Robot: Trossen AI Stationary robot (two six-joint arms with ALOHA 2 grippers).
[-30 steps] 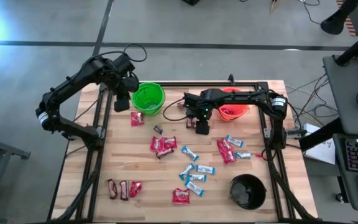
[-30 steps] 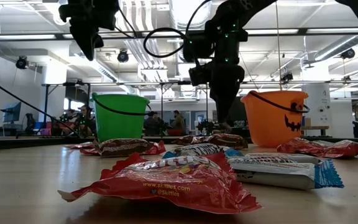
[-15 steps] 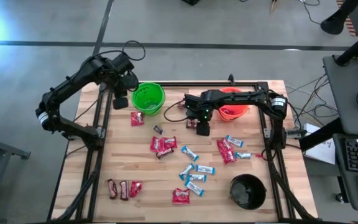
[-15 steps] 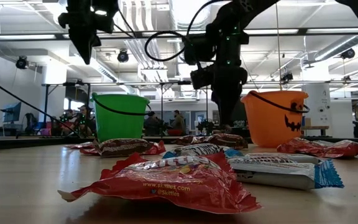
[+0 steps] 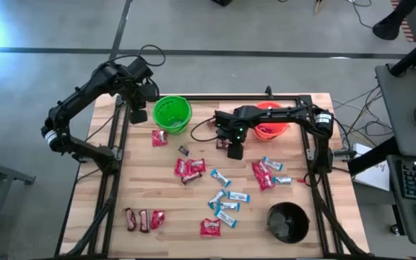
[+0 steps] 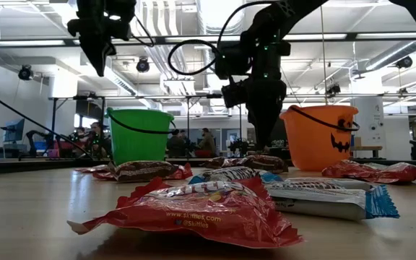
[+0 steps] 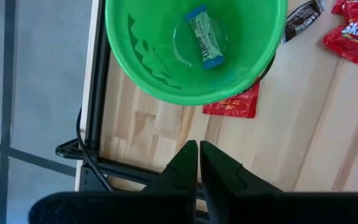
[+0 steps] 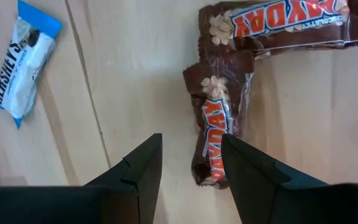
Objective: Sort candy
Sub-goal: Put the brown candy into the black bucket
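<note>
The candy lies scattered on the wooden table: red packets, light-blue-and-white bars and dark brown bars. My right gripper hangs open, pointing down over a brown bar; one finger stands over that bar's edge and the other over bare wood. A second brown bar lies just beyond it. My left gripper is shut and empty, high up beside the green bucket, on its left. One light-blue bar lies on that bucket's floor.
An orange bucket stands at the far edge behind my right arm. A black bucket stands at the near right. A red packet lies against the green bucket's foot. A metal frame runs along the table's sides.
My left gripper, still shut, has swung a little away from the green bucket toward the table's far left corner. The candy has not moved.
</note>
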